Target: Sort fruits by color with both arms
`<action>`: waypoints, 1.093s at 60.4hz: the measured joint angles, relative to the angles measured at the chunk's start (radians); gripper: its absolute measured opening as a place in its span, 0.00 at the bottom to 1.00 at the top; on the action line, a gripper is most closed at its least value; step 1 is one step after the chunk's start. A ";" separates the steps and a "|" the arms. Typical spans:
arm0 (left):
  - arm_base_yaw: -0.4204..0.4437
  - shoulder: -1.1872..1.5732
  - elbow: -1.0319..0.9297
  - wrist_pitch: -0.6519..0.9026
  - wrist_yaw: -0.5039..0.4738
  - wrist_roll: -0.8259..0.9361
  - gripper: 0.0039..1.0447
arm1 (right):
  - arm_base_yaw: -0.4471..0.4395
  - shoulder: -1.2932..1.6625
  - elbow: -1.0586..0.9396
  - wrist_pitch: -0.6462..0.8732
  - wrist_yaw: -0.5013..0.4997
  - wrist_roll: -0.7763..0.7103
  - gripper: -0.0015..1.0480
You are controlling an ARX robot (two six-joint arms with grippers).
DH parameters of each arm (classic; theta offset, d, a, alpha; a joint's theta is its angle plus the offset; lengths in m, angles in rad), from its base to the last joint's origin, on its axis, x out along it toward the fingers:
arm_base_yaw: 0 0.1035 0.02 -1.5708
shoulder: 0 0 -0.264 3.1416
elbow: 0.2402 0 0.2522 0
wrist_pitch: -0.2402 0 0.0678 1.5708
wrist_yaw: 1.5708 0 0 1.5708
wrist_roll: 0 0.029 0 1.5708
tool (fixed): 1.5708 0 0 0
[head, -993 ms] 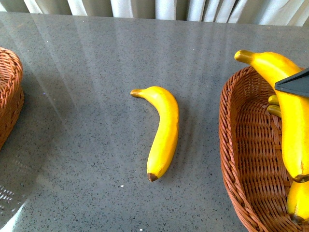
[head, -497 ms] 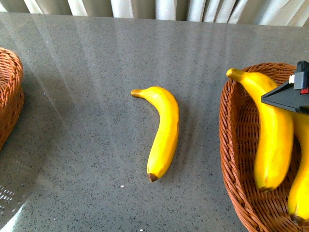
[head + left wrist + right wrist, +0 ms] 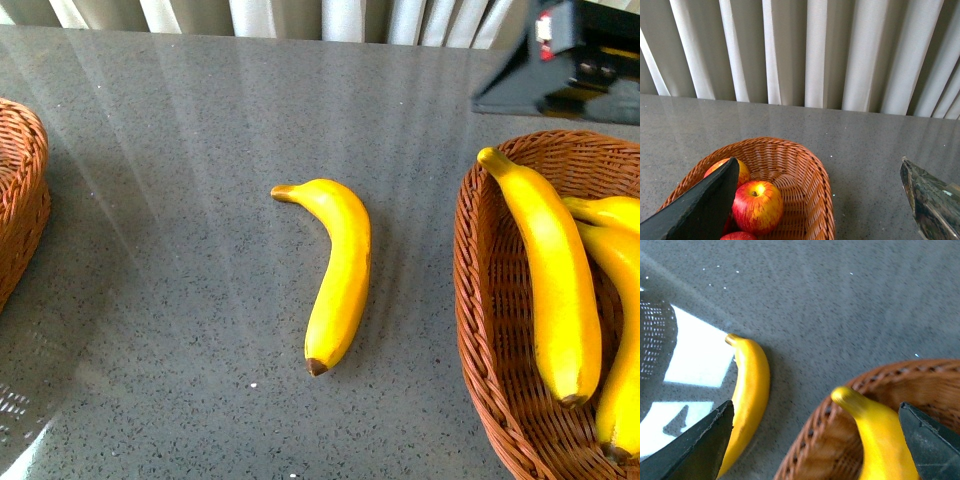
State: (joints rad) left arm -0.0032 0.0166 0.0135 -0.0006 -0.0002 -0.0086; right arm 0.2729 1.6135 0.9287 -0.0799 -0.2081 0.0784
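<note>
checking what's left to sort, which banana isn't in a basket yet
The banana lying alone on the grey table, midway across it. The other bananas are inside the wicker basket on the right.

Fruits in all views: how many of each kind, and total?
Bananas: 4, one on the table, three in the right basket.
Apples: 2 clear in the left basket; a red sliver at the picture's edge may be a third.
Total: 6, perhaps 7.
</note>
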 joint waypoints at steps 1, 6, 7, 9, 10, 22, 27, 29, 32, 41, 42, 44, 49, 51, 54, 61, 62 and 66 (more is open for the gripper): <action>0.000 0.000 0.000 0.000 0.000 0.000 0.91 | 0.015 0.015 0.019 -0.004 0.003 0.000 0.91; 0.000 0.000 0.000 0.000 0.000 0.000 0.91 | 0.064 0.071 0.079 -0.020 0.010 0.001 0.91; 0.000 0.000 0.000 0.000 0.000 0.000 0.91 | 0.077 0.089 0.095 -0.023 0.015 0.002 0.91; 0.000 0.000 0.000 0.000 0.000 0.000 0.91 | 0.095 0.114 0.117 -0.027 0.018 0.004 0.91; 0.000 0.000 0.000 0.000 0.000 0.000 0.91 | 0.101 0.123 0.124 -0.029 0.019 0.004 0.91; 0.000 0.000 0.000 0.000 0.000 0.000 0.91 | 0.206 0.271 0.245 -0.062 0.060 0.012 0.91; 0.000 0.000 0.000 0.000 0.000 0.000 0.91 | 0.234 0.320 0.275 -0.072 0.072 0.012 0.91; 0.000 0.000 0.000 0.000 0.000 0.000 0.91 | 0.245 0.341 0.288 -0.076 0.083 0.012 0.91; 0.000 0.000 0.000 0.000 0.000 0.000 0.91 | 0.256 0.370 0.304 -0.082 0.092 0.012 0.91; 0.000 0.000 0.000 0.000 0.000 0.000 0.91 | 0.271 0.455 0.357 -0.103 0.124 0.013 0.91; 0.000 0.000 0.000 0.000 0.000 0.000 0.91 | 0.271 0.466 0.365 -0.107 0.128 0.013 0.91; 0.000 0.000 0.000 0.000 0.000 0.000 0.91 | 0.272 0.476 0.373 -0.109 0.134 0.013 0.91; 0.000 0.000 0.000 0.000 0.000 0.000 0.91 | 0.272 0.506 0.401 -0.121 0.146 0.014 0.91; 0.000 0.000 0.000 0.000 0.000 0.000 0.91 | 0.272 0.517 0.413 -0.126 0.153 0.016 0.91; 0.000 0.000 0.000 0.000 0.000 0.000 0.91 | 0.272 0.535 0.435 -0.139 0.156 0.016 0.91; 0.000 0.000 0.000 0.000 0.000 0.000 0.91 | 0.276 0.565 0.465 -0.154 0.156 0.022 0.91; 0.000 0.000 0.000 0.000 0.000 0.000 0.91 | 0.277 0.567 0.468 -0.155 0.156 0.023 0.91; 0.000 0.000 0.000 0.000 0.000 0.000 0.91 | 0.280 0.582 0.477 -0.162 0.155 0.027 0.91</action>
State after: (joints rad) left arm -0.0032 0.0162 0.0135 -0.0006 -0.0002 -0.0082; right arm 0.5526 2.1956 1.4059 -0.2417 -0.0528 0.1055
